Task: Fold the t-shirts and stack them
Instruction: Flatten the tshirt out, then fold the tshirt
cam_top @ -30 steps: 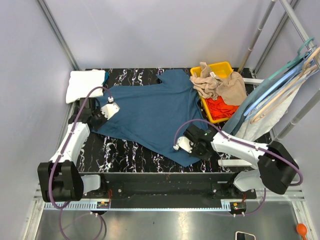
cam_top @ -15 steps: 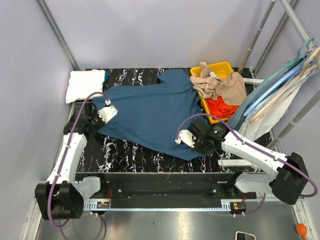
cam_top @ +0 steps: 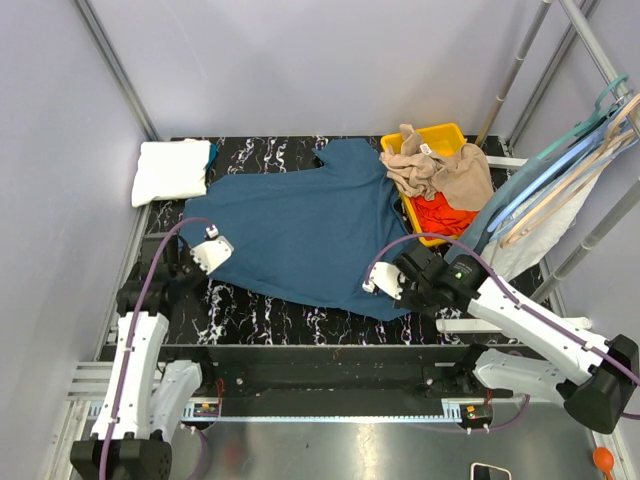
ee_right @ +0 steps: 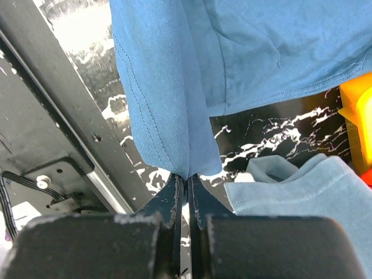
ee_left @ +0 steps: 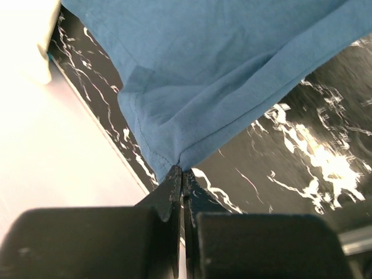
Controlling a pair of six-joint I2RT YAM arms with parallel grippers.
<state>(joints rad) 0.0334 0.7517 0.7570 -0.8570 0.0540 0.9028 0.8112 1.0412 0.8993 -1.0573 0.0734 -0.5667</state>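
A large teal-blue t-shirt (cam_top: 300,230) lies spread on the black marble table (cam_top: 270,310). My left gripper (cam_top: 222,252) is shut on its near-left corner; in the left wrist view the cloth (ee_left: 232,70) fans out from the closed gripper (ee_left: 182,171). My right gripper (cam_top: 376,292) is shut on the near-right hem, and the right wrist view shows the fabric (ee_right: 168,87) rising from the pinched gripper (ee_right: 187,175). A folded white t-shirt (cam_top: 170,170) rests at the far left corner. Tan (cam_top: 440,170) and red-orange (cam_top: 445,212) tees sit piled in a yellow bin (cam_top: 425,133).
Pale blue and beige hangers (cam_top: 560,170) lean at the right, with a pale blue cloth (ee_right: 302,192) below them close to my right gripper. The yellow bin's corner (ee_right: 357,104) shows in the right wrist view. Metal frame rails run along the table's near edge (cam_top: 320,350).
The left arm has drawn back toward the near edge, the right one mostly moving upward. The teal shirt's near corners came with them, pulling the cloth flatter and wider.
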